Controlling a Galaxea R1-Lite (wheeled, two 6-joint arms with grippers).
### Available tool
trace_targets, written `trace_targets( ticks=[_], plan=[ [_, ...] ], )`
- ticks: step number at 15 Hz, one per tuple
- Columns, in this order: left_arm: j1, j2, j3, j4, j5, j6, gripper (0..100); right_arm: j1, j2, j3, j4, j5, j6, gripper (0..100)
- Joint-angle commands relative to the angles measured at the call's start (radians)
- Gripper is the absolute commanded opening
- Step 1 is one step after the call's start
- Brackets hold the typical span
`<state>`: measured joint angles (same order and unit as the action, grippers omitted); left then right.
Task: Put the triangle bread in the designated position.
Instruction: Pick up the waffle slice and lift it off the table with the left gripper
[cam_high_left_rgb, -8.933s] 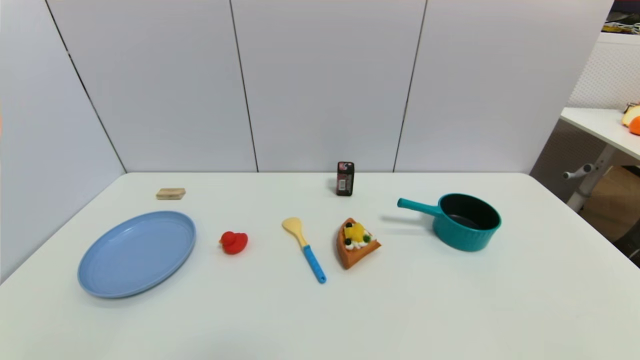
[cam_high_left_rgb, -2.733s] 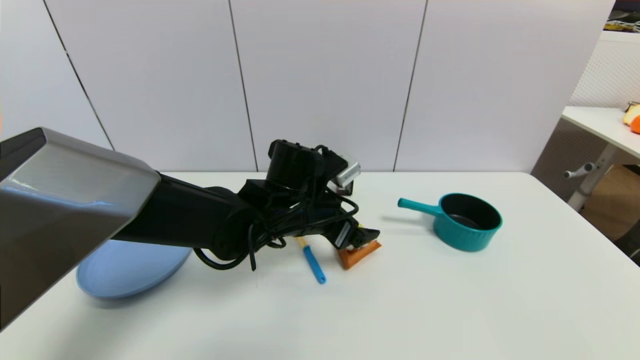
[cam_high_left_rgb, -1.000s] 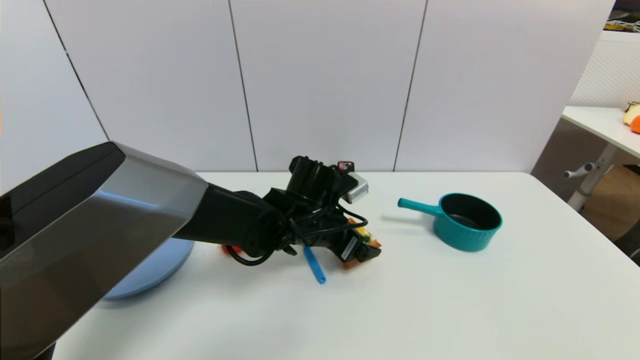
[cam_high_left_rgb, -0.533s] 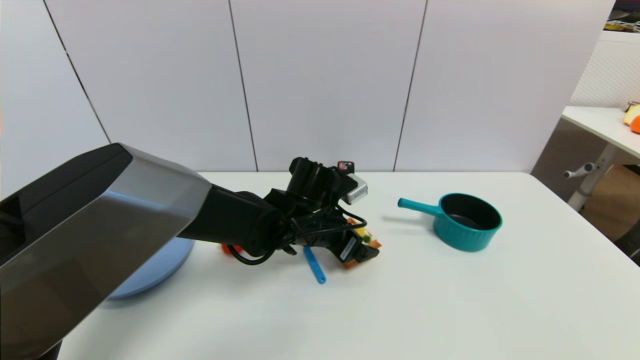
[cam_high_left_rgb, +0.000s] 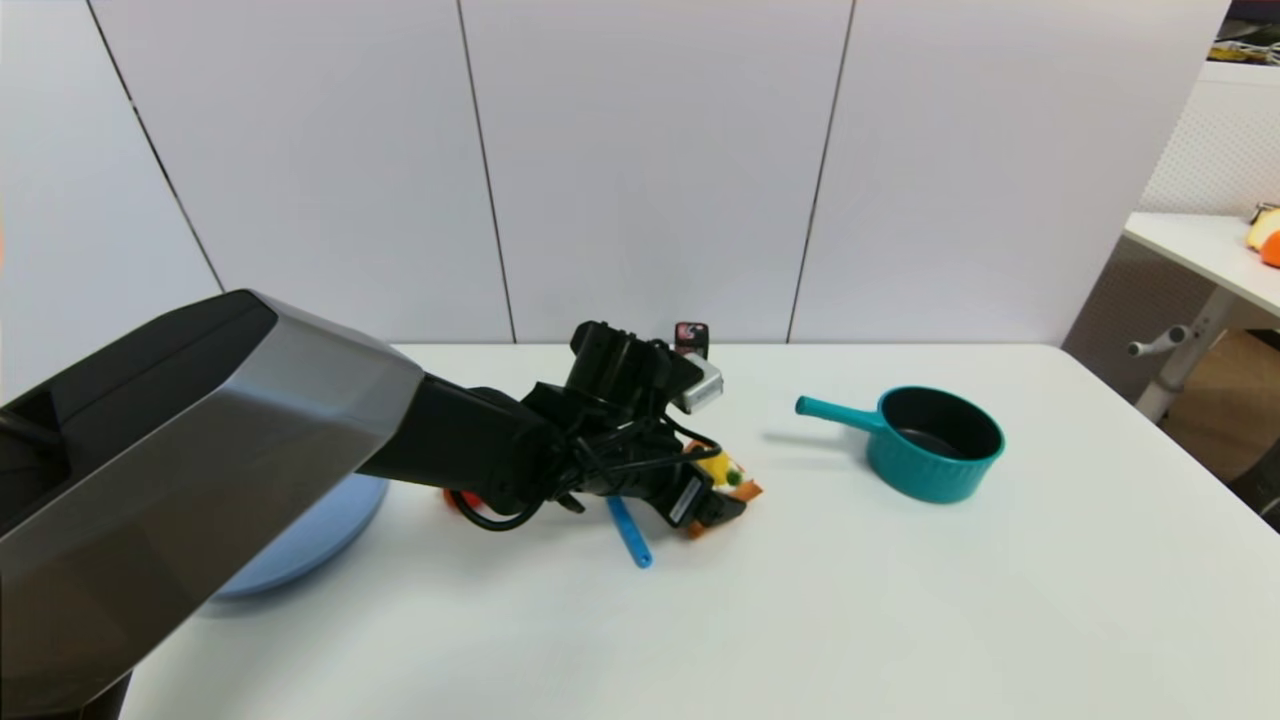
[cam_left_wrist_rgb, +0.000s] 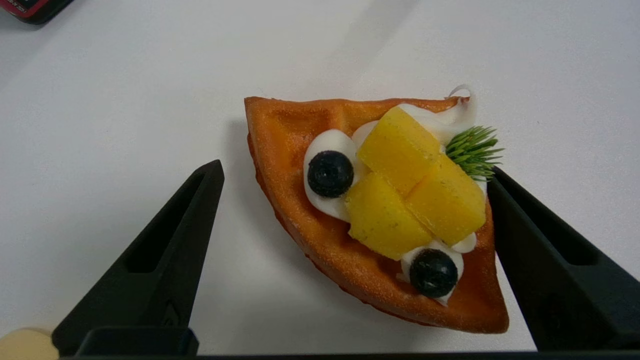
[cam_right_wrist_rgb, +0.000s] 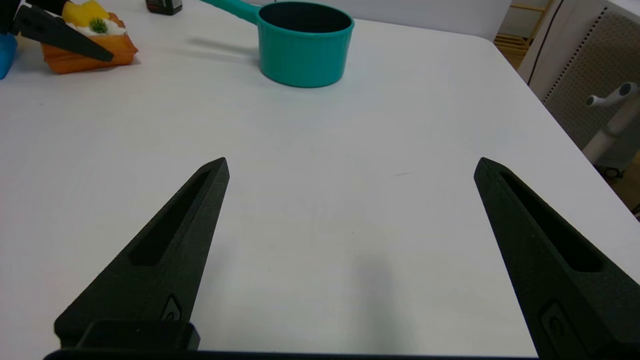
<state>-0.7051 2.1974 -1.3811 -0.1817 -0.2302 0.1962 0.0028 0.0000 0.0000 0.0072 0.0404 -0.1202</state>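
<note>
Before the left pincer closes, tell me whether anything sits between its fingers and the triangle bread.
Nothing visible does. The left pincer is open astride the triangle bread on the table; one finger is right at the green-sprig edge, the other has only bare table before it. The right pincer is open, apart.
</note>
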Motion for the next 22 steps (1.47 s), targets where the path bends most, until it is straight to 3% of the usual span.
trace_targets(
  ticks=[1, 20, 21, 22],
  plan=[
    [-0.001, 0.007, -0.004, -0.001, -0.001, 0.0, 100, 0.0, 0.002, 0.002, 0.0, 0.001, -0.001, 100],
    [-0.019, -0.002, -0.007, -0.001, 0.005, -0.003, 100, 0.0, 0.002, 0.002, 0.0, 0.001, -0.001, 100],
    [-0.019, -0.001, -0.007, -0.001, 0.005, -0.001, 0, 0.0, 0.002, 0.002, 0.0, 0.001, -0.001, 100],
    [-0.02, -0.001, -0.006, -0.001, 0.005, -0.003, 0, 0.0, 0.002, 0.002, 0.0, 0.001, -0.001, 100]
  ],
)
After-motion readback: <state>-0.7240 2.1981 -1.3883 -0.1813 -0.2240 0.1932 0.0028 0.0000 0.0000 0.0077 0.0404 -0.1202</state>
